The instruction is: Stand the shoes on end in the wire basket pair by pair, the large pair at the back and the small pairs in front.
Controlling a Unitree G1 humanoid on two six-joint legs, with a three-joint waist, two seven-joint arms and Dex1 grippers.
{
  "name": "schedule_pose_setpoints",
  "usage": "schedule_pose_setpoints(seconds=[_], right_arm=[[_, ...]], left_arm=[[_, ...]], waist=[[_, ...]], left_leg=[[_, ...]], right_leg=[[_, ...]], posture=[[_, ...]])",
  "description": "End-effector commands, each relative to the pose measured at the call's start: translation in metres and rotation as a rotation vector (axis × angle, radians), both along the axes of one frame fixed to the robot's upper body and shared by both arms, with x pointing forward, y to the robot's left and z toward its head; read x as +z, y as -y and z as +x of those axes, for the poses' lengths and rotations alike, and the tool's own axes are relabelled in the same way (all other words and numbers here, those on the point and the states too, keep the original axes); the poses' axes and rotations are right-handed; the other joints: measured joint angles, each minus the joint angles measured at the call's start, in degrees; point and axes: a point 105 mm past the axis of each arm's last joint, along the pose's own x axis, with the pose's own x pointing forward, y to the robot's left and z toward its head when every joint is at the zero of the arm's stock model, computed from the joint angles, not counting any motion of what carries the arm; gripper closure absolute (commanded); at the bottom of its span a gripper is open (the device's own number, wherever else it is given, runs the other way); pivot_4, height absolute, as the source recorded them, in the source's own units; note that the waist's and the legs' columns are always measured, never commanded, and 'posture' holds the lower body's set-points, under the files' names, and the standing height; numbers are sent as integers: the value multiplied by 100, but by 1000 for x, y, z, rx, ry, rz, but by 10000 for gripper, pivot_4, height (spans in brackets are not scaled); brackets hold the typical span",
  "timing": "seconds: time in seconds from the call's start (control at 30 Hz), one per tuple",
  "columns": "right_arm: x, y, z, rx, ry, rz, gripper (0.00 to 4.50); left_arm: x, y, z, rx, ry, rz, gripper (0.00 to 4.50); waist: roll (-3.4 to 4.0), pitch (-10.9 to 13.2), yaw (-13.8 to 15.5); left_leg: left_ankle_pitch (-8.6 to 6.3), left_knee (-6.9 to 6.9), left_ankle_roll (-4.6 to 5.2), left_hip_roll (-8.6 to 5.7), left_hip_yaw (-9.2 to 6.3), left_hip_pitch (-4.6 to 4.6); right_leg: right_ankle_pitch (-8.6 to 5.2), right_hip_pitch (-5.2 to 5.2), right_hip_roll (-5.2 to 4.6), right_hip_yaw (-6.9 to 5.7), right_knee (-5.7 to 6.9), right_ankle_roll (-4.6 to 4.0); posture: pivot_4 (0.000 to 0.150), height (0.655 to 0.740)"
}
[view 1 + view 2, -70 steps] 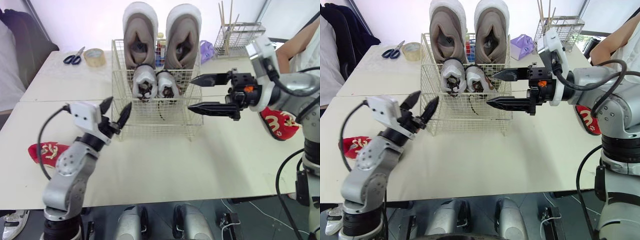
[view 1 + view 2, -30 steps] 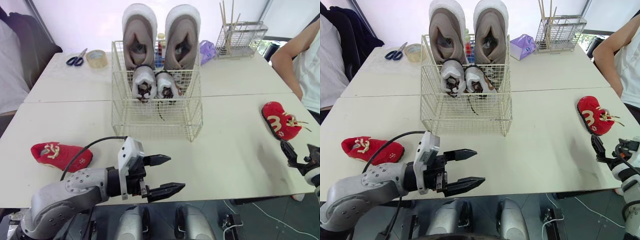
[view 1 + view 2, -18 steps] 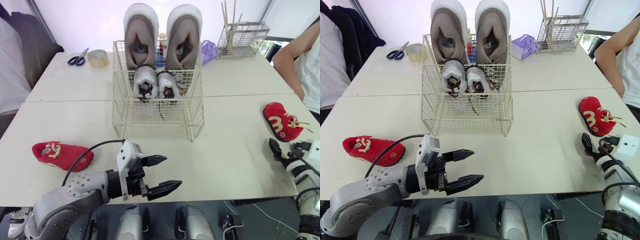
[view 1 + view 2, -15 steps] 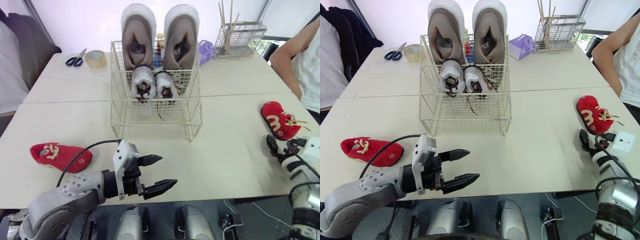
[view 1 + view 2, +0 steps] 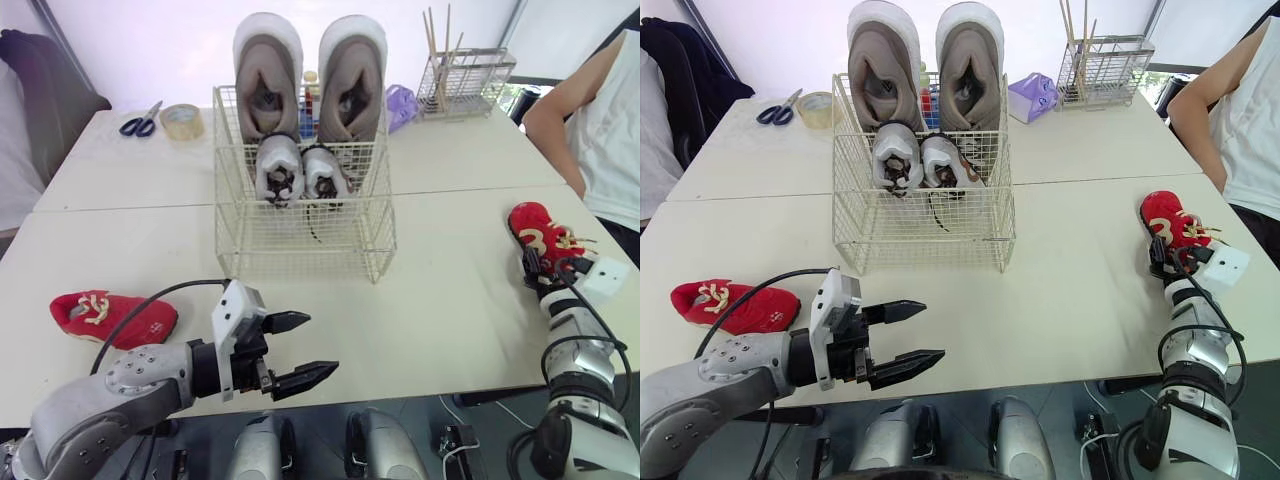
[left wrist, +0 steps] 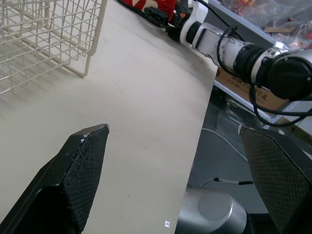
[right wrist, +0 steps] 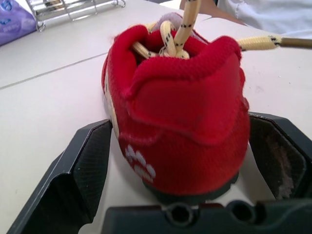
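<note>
The wire basket [image 5: 300, 235] stands mid-table. A large grey pair [image 5: 268, 70] stands on end at its back, and a small white pair [image 5: 300, 170] stands in front of it. One red shoe [image 5: 112, 318] lies on the table at the left. Another red shoe [image 7: 175, 117] lies at the right edge. My right gripper [image 5: 1162, 262] is open, a finger [image 7: 83, 165] on each side of that shoe's heel. My left gripper [image 5: 322, 343] hangs open and empty over the table's front edge, right of the left red shoe.
Scissors [image 5: 135, 122] and a tape roll [image 5: 181, 120] lie at the back left. A wire rack with sticks [image 5: 462, 78] and a purple bag [image 5: 400, 100] stand at the back, right of the basket. A person [image 5: 600, 130] sits at the right, close to the red shoe.
My right gripper has come forward to the right red shoe and now straddles its heel. The left gripper has moved from beside the basket to the table's front edge. The camera has shifted a little.
</note>
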Motion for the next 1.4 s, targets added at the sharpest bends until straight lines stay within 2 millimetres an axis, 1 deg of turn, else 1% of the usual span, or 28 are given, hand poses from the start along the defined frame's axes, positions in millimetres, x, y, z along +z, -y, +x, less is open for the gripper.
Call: schedule_pose_setpoints(seconds=[0.03,0.07,0.1,0.17,0.27,0.33,0.37,0.43,0.5,0.57,0.63,0.67,0.7,0.73,0.77,0.8,0.83,0.87,0.9,0.93,0.97,1.0,1.03,1.07,1.17,1.23,1.33,1.4], right_arm=[[-19,-12,5,30,-62,7,17756],[-19,-12,6,30,-63,3,22314],[-20,-13,7,29,-65,-2,25444],[-23,-16,8,28,-78,-11,28479],[-24,-18,9,30,-89,-31,29744],[-16,-17,11,39,-73,-80,29808],[-10,-17,13,47,-55,-103,29808],[19,-13,16,54,25,-172,29808],[67,-4,20,32,160,-233,29808],[130,0,22,20,317,-297,29808],[202,-7,21,46,487,-365,29808],[241,-17,20,82,581,-394,29808],[274,-29,17,128,664,-410,29808],[305,-49,14,216,748,-421,29808],[331,-69,10,311,815,-433,29808],[355,-97,6,451,877,-442,29808],[372,-123,-1,585,921,-459,29808],[383,-146,-7,709,950,-475,29808],[388,-159,-12,788,962,-484,29808],[394,-191,-23,981,980,-506,29808],[395,-217,-35,1154,981,-536,29808],[391,-246,-50,1349,961,-592,29808],[384,-265,-62,1504,932,-644,29808],[375,-278,-69,1620,889,-701,29808],[353,-299,-85,1906,777,-810,29808],[343,-305,-91,2058,707,-879,29808],[337,-317,-94,2134,651,-977,29808],[334,-325,-96,2162,641,-1054,29808]], left_arm=[[9,-2,1,10,46,10,0],[9,-2,1,12,46,11,0],[9,-3,1,13,46,12,0],[8,-5,2,17,48,19,0],[8,-8,3,18,51,34,0],[9,-11,5,17,54,45,0],[10,-13,6,17,55,47,0],[12,-18,6,21,42,39,0],[18,-25,6,22,28,22,0],[26,-32,8,32,18,-5,0],[35,-38,12,43,13,-39,0],[39,-40,13,44,12,-58,0],[44,-41,14,44,11,-74,0],[47,-42,15,42,11,-83,0],[50,-44,14,39,9,-87,0],[52,-45,13,35,10,-88,0],[53,-46,13,36,9,-87,0],[55,-48,13,41,10,-87,0],[55,-49,13,45,9,-87,0],[58,-51,13,65,17,-92,0],[61,-54,13,84,25,-97,0],[66,-59,10,104,23,-119,0],[71,-63,7,117,22,-139,0],[77,-69,5,138,16,-160,0],[101,-96,0,228,49,-213,0],[123,-122,-2,321,109,-227,0],[152,-151,-13,383,158,-253,0],[173,-159,-18,367,195,-283,0]], waist=[[-7,-4,-20],[-8,-4,-32],[-8,-5,-60],[-8,-5,-107],[-12,-7,-128],[-15,-9,-126],[-15,-9,-127],[-12,-7,-129],[8,6,-130],[75,47,-115],[145,85,-104],[171,103,-106],[186,116,-108],[189,119,-112],[188,125,-122],[181,125,-122],[171,125,-121],[160,121,-121],[137,111,-114],[94,98,-107],[74,99,-105],[71,101,-106],[70,103,-109],[67,107,-111],[52,117,-70],[44,121,-50],[33,125,-60],[27,126,-64]], left_leg=[[0,0,0,1,0,1],[1,-1,-2,1,0,1],[2,-1,-4,1,0,1],[3,-2,-7,1,0,1],[9,-5,-17,1,0,4],[10,-6,-20,1,0,5],[10,-6,-21,1,0,5],[9,-6,-23,1,1,5],[9,-10,-23,0,3,4],[11,-14,-24,-2,10,-2],[13,-13,-22,-13,19,-21],[15,-11,-20,-23,29,-31],[15,-9,-19,-24,36,-33],[17,-11,-21,-23,45,-42],[19,-14,-24,-19,45,-45],[23,-19,-32,-8,45,-45],[29,-29,-44,4,41,-44],[32,-32,-51,17,36,-42],[35,-46,-58,21,33,-40],[42,-67,-69,20,32,-30],[49,-94,-80,18,32,-15],[48,-95,-79,21,31,-10],[48,-95,-77,18,32,-10],[43,-95,-70,15,34,-10],[26,-94,-41,11,33,-22],[37,-86,-58,6,27,-48],[39,-77,-61,0,25,-74],[38,-77,-59,-8,26,-78]], right_leg=[[0,1,-2,0,0,-1],[0,1,-3,0,0,-1],[0,1,-4,0,0,-1],[0,2,-6,0,0,-1],[0,3,-8,0,0,-1],[0,4,-8,0,-2,-1],[0,4,-9,0,-3,-1],[0,3,-11,0,-3,-2],[0,-3,-15,1,-3,-2],[0,-13,-21,2,0,-2],[3,-41,-32,8,9,5],[10,-59,-38,16,26,20],[10,-66,-38,21,31,22],[10,-83,-36,28,39,23],[9,-90,-29,29,44,24],[9,-95,-15,30,46,23],[8,-97,9,31,44,22],[4,-97,19,30,43,15],[-1,-99,22,28,41,6],[-6,-98,23,26,38,-2],[-9,-91,22,24,30,-6],[-10,-85,21,22,30,-9],[-9,-85,14,21,30,-10],[-8,-86,9,21,30,-11],[-9,-95,-5,15,30,-11],[-9,-113,-13,3,32,-12],[-8,-134,-20,-8,33,-11],[-8,-138,-26,-13,33,-11]], posture=[[1500,7400],[1500,7400],[1500,7400],[1500,7400],[1500,7400],[1500,7400],[1500,7400],[1500,7400],[1500,7400],[1500,7400],[1500,7400],[1500,7400],[1500,7400],[1500,7400],[1500,7400],[1500,7400],[1500,7400],[1500,7400],[1500,7400],[1500,7400],[1500,7400],[1500,7400],[1500,7400],[1500,7400],[1500,7400],[1500,7400],[1500,7400],[1500,7400]])
